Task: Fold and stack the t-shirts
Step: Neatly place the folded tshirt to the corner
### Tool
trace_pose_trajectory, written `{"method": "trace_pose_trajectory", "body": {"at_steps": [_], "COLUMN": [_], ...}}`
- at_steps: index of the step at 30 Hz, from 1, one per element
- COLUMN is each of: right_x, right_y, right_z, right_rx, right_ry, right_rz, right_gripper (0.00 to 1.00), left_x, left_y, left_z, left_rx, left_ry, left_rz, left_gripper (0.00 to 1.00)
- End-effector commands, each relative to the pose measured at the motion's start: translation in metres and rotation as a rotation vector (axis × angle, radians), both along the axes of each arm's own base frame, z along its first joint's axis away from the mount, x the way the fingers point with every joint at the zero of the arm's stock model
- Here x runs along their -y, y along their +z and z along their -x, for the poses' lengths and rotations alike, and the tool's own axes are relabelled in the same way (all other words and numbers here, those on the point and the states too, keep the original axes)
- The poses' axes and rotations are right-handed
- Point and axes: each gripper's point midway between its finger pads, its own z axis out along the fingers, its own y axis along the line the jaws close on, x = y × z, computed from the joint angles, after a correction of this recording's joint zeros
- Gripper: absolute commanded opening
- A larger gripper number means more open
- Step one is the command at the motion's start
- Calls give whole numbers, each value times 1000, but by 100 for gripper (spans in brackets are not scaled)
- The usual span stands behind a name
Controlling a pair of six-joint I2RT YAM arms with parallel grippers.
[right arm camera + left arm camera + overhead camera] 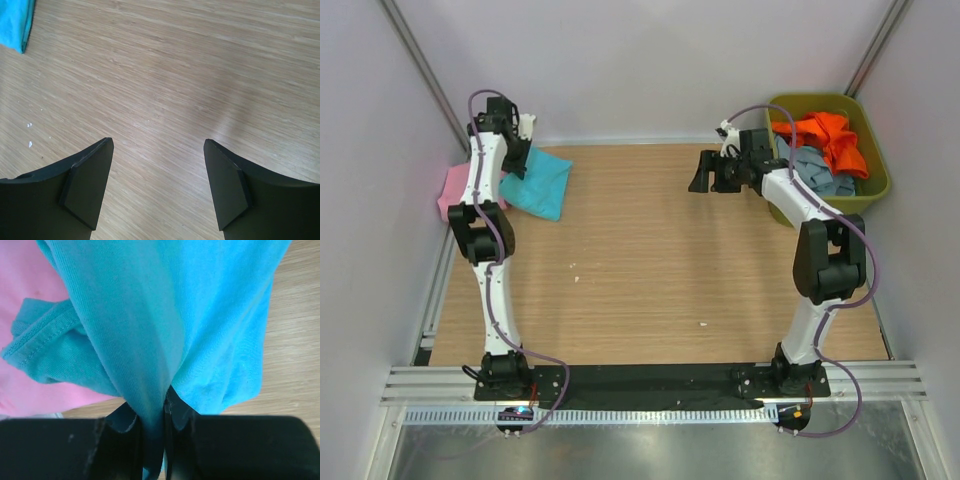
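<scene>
Pale wood-grain desk [650,270] fills the floor of a booth with plain white walls [640,60]. At its far left corner the left end effector [154,412] is clamped on a gathered fold of the turquoise t-shirt [165,315]. The cloth runs pinched between the black fingers [177,425] and fans out away from them. Part of that shirt lies on the wood. Part of it overlaps the pink t-shirt [25,290], which lies at the desk's left edge, and a hemmed turquoise edge curls over the pink.

The right end effector [157,145] has its jaws spread wide with nothing between the pads [84,192]. It hovers over bare wood toward the far right of the desk, and a turquoise corner shows at the top left of its wrist view. Just to its right the olive-green bin [876,185] stands in the far right corner. It holds an orange t-shirt [825,135] on top and a grey-blue t-shirt [815,172] beside and under it.
</scene>
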Motion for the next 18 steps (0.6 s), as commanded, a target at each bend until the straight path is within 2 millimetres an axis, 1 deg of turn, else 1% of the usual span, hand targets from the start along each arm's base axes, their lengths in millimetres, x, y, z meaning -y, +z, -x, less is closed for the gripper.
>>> {"method": "trace_pose_trajectory", "body": {"at_steps": [1, 3, 6, 8, 9, 12, 14, 18], "right_x": [5, 8, 12, 14, 13, 13, 12, 14], "right_y": [20, 19, 17, 15, 14, 14, 16, 13], "right_z": [-7, -8, -9, -11, -10, -10, -10, -5], "right_rx": [61, 55, 47, 41, 39, 39, 46, 36], "right_ry": [-13, -19, -36, -42, -41, -41, -40, -42], "right_rz": [-32, -39, -54, -59, -60, -65, -70, -72], "right_gripper": [79, 79, 79, 79, 79, 79, 79, 79], "left_x": [-16, -20, -32, -38, -44, -50, -55, -65], "left_y": [73, 80, 89, 98, 100, 109, 112, 119], "left_z": [-8, -6, 0, 2, 2, 4, 5, 6], "left_rx": [171, 178, 180, 198, 203, 219, 226, 237], "left_ry": [5, 4, 9, 18, 29, 38, 48, 65], "left_rz": [-102, -129, -184, -193, -196, -210, -222, -248], "left_gripper": [0, 0, 0, 0, 0, 0, 0, 0]}}
